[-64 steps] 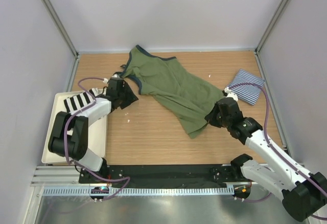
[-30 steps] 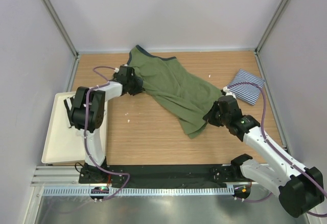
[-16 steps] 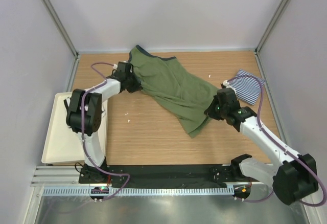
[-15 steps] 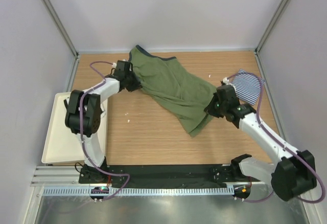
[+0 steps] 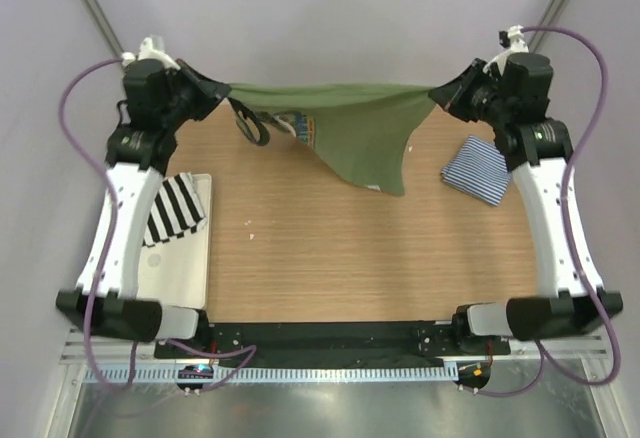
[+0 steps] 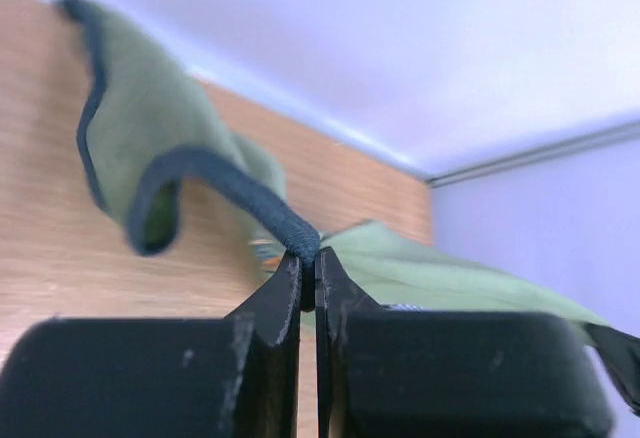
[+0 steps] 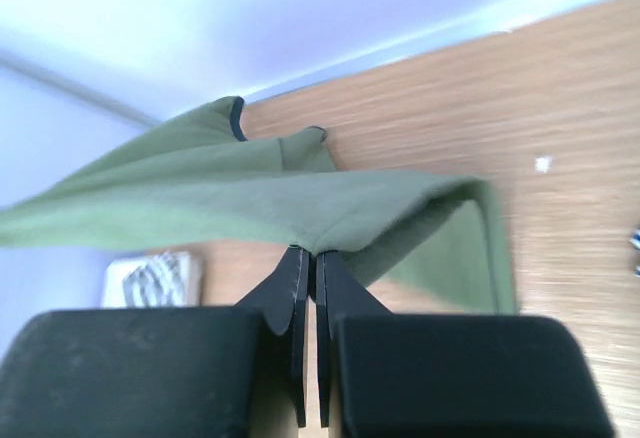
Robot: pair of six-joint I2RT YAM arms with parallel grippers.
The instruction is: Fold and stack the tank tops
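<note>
The soft olive green tank top with navy trim (image 5: pixel 350 123) hangs in the air over the far part of the wooden table (image 5: pixel 330 258). The left gripper (image 5: pixel 218 95) is pinched shut on its navy edge. The right gripper (image 5: pixel 443 96) is pinched shut on the other end. So the top stretches long from left to right between them, each arm just as near, with loose cloth pointing down. The folded navy-and-white striped tank top (image 5: pixel 482 170) lies on the table below the right arm.
</note>
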